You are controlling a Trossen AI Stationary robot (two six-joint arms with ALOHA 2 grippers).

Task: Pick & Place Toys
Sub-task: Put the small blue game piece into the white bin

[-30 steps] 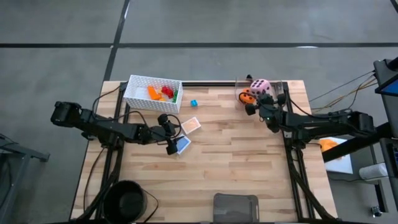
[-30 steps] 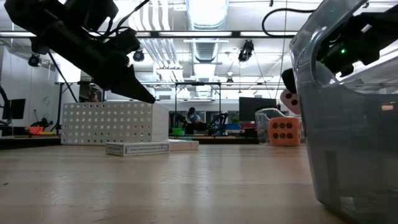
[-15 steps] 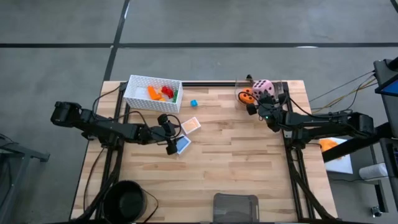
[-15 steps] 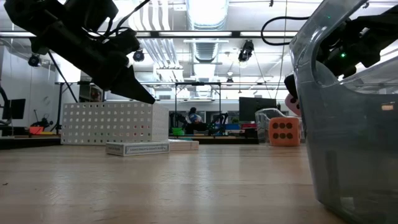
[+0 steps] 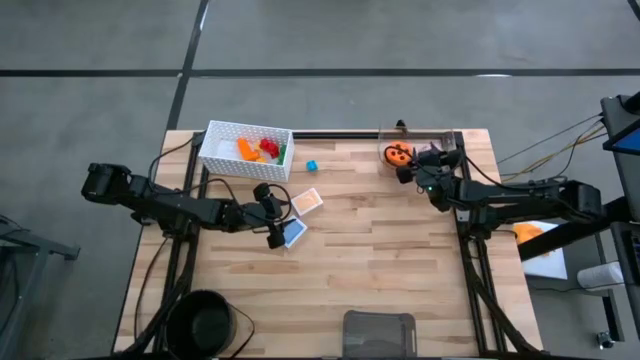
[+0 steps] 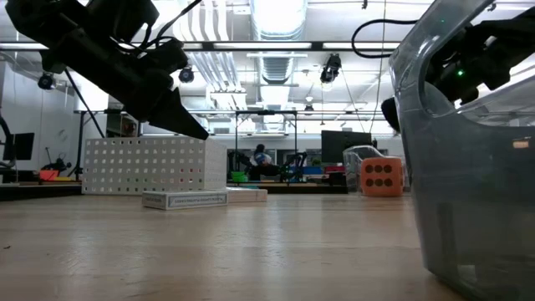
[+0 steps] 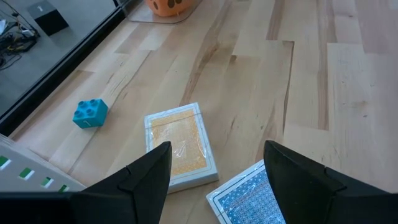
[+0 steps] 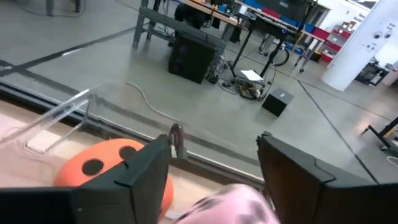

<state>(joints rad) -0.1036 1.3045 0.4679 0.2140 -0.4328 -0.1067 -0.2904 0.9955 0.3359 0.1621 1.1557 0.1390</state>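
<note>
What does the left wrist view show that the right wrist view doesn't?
Only the left wrist view shows the teal brick, the peach card and the blue card, with the open left claw above both cards. Only the right wrist view shows the pink die, blurred, between the open right claw's fingers, and the room's floor beyond. Both show the orange die and the wooden table.

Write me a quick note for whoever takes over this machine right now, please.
Left end effector: open, hovering over the blue card.
Right end effector: open beside the orange die; the pink die shows between its fingers.
Done: several bricks lie in the white basket.
Left: teal brick, peach card, blue card.
</note>
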